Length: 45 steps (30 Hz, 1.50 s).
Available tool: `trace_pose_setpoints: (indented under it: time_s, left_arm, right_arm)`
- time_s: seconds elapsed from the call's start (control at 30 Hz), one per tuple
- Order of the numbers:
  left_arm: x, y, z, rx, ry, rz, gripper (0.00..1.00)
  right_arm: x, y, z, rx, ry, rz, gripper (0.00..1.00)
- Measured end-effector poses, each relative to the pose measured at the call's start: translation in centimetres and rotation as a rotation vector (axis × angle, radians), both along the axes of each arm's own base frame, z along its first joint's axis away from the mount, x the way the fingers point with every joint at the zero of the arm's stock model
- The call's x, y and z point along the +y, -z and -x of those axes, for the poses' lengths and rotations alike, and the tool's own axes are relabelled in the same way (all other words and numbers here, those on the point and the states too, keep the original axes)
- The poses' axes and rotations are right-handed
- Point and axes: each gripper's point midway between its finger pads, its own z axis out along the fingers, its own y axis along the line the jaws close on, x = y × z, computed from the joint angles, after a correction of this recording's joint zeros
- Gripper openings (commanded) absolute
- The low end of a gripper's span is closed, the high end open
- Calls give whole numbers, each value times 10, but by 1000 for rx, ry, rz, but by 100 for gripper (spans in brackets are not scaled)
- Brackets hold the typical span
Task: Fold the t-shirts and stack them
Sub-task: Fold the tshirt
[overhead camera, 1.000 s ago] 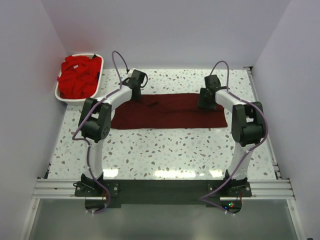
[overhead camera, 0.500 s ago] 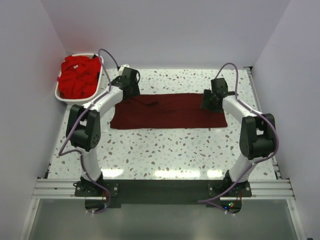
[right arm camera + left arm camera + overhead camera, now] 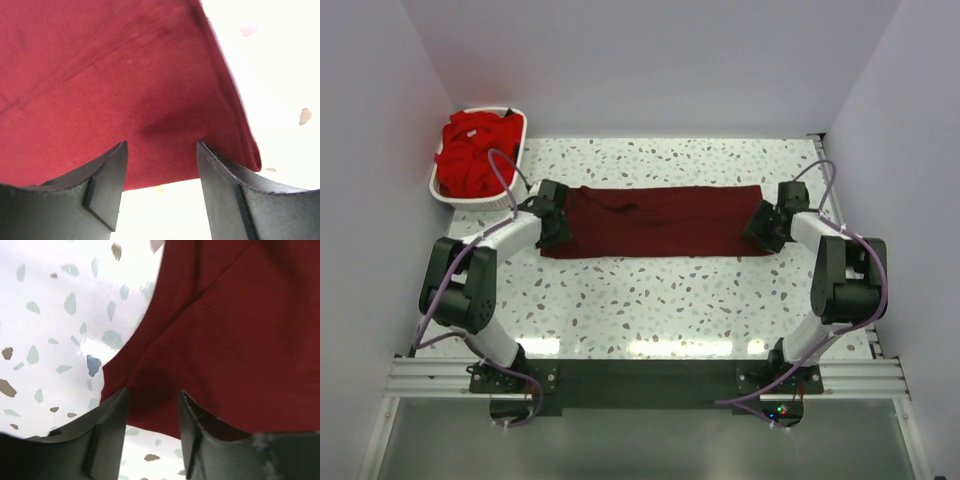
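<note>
Terrazzo counter (image 3: 650, 300) carries the maroon t-shirt (image 3: 660, 220), spread flat between the arms. Left end effector (image 3: 556, 222) and right end effector (image 3: 768, 226) sit at its short ends, jaws apart, gripping nothing. Pinch all layers evenly at each end before lifting.

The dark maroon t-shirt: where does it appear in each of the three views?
Top external: maroon t-shirt stretched across the picture's middle.
Left wrist: maroon t-shirt fills the right side.
Right wrist: maroon t-shirt fills the left and centre.
Shared landmark: the speckled table beside it.
</note>
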Motion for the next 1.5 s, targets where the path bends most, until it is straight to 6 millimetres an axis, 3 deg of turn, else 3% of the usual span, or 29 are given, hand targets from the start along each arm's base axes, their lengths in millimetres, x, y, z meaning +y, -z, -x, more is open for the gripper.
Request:
trace_pose_setpoints:
  time_s: [0.17, 0.33, 0.43, 0.5, 0.53, 0.57, 0.6, 0.67, 0.73, 0.83, 0.97, 1.03, 1.2, 1.33, 1.5]
  left_arm:
    - [10, 37, 17, 115, -36, -1, 21]
    - [14, 38, 22, 116, -52, 34, 14]
    - [19, 39, 43, 123, -64, 63, 11]
    - [22, 39, 63, 133, -67, 75, 17]
    - [24, 39, 76, 145, -67, 82, 23]
    - [25, 39, 88, 154, -67, 89, 38]
    - [25, 38, 97, 165, -68, 94, 44]
    - [26, 32, 116, 187, -68, 103, 56]
    - [26, 19, 121, 169, -67, 114, 60]
    - [20, -13, 104, 78, -56, 153, 63]
    - [1, -60, 57, -80, -17, 242, 64]
    - [-9, -70, 33, -121, 0, 282, 64]
    - [-26, -48, -13, -80, 4, 326, 63]
    - [-28, -19, -27, -7, -23, 329, 63]
    - [-23, -4, -43, 13, -70, 347, 61]
  right_arm:
    - [-13, 0, -3, -28, 102, -104, 55]
    - [-29, 1, 11, -20, 195, -162, 51]
    - [-35, 1, 39, 23, 231, -131, 52]
    - [-35, 2, 61, 59, 240, -109, 54]
    - [-35, 0, 72, 74, 242, -97, 55]
    - [-35, -2, 82, 81, 241, -87, 56]
    - [-35, -4, 91, 82, 239, -75, 58]
    - [-31, -15, 100, 57, 223, -68, 61]
    - [-22, -31, 97, -2, 180, -58, 63]
    - [6, -57, 82, -90, 64, -66, 63]
    - [71, -88, 54, -186, -108, -165, 62]
    - [107, -96, 44, -216, -169, -223, 62]
    - [181, -91, 39, -206, -237, -342, 62]
    - [225, -80, 36, -174, -245, -410, 62]
    - [269, -76, 23, -164, -236, -477, 62]
